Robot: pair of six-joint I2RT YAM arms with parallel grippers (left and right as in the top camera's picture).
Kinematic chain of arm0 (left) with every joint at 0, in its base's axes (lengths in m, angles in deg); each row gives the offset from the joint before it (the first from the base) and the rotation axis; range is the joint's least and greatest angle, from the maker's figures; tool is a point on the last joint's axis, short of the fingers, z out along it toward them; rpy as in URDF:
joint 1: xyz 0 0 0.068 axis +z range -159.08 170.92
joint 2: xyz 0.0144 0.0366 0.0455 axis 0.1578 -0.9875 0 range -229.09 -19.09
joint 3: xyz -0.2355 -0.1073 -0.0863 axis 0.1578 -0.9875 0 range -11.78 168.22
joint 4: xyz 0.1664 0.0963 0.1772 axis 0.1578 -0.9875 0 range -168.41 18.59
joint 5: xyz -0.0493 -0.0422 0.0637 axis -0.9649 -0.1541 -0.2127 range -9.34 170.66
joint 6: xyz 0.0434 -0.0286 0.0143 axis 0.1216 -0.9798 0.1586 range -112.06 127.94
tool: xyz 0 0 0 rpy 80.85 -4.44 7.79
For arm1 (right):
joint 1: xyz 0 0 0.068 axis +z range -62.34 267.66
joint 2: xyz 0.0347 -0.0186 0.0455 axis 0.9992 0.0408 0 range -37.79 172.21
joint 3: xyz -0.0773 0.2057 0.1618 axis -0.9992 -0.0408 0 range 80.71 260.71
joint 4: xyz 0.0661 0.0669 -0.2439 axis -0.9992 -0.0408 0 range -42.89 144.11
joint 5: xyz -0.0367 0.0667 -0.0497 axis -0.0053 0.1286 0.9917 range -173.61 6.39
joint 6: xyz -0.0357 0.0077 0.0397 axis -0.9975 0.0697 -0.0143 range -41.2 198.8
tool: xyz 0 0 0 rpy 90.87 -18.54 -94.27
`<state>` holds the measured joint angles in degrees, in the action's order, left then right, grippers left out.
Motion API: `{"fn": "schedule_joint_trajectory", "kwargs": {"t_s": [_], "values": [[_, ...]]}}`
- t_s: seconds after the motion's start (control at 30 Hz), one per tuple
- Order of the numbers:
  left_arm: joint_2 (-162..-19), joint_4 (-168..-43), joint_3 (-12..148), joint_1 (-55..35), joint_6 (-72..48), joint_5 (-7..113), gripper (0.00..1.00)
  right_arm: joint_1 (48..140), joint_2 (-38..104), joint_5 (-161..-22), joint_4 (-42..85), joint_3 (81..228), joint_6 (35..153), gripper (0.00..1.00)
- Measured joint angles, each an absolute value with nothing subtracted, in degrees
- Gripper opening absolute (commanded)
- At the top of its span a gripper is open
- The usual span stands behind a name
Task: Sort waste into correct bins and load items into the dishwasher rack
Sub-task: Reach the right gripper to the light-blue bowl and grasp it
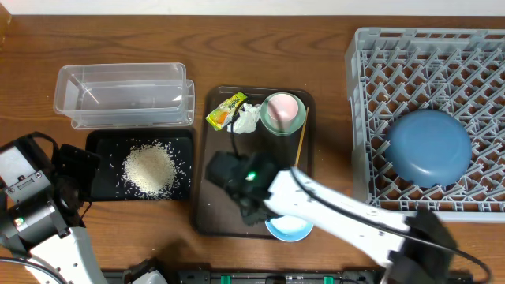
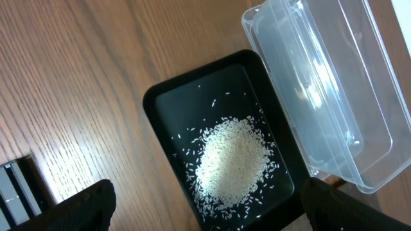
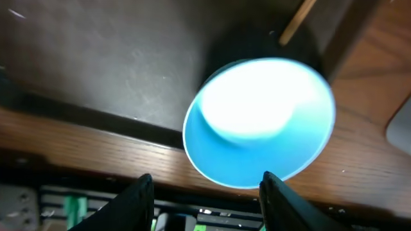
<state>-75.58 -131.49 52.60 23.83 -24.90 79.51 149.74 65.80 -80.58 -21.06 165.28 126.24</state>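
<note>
Wooden table point(image 1: 331, 118) carries everything. Left of the brown serving tray point(image 1: 213, 142), the left gripper point(image 2: 212, 215) hangs wide open to the left of the rice point(image 2: 231, 160). At this tray's near edge, the small light-blue bowl point(image 3: 257, 122) lies directly ahead of the right gripper point(image 3: 205, 192), with its rim below the jaws. They do not grip it.

White rice point(image 1: 148, 170) speckles the black tray point(image 1: 101, 142). The tub point(image 1: 122, 95) is clear, and the rack point(image 1: 379, 71) is a grey lattice holding a dark-blue bowl point(image 1: 430, 147). The brown tray point(image 1: 213, 197) carries a light-blue bowl point(image 3: 257, 122), a mint-green bowl point(image 1: 268, 124), a pink cup point(image 1: 284, 106), a yellow-green wrapper point(image 1: 226, 110) and a white tissue point(image 1: 247, 118). The surface point(image 1: 276, 47) shows brown wood grain.
</note>
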Motion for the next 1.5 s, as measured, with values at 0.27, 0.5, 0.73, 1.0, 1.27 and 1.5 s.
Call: {"fn": "schedule_joint_trajectory", "kwargs": {"t_s": [0.27, 0.5, 0.73, 1.0, 1.27, 1.5], "values": [[-75.6, -131.5, 52.6, 23.8, -24.9, 79.5, 0.95, 151.0, 74.1, -79.8, -19.4, 165.3, 127.4, 0.49], [-75.6, -131.5, 52.6, 23.8, -24.9, 79.5, 0.95, 151.0, 78.3, -79.2, -17.3, 165.3, 127.5, 0.43], [-75.6, -131.5, 52.6, 23.8, -24.9, 79.5, 0.95, 151.0, 78.3, -78.9, -16.3, 165.3, 127.8, 0.36], [-75.6, -131.5, 52.6, 23.8, -24.9, 79.5, 0.95, 151.0, 78.3, -78.8, -13.3, 163.5, 127.8, 0.34], [-75.6, -131.5, 52.6, 23.8, -24.9, 79.5, 0.95, 151.0, 78.3, -78.8, -12.7, 161.7, 127.8, 0.11], [-75.6, -131.5, 52.6, 23.8, -24.9, 79.5, 0.95, 150.6, 78.3, -78.9, -14.3, 162.6, 127.9, 0.01]]}}
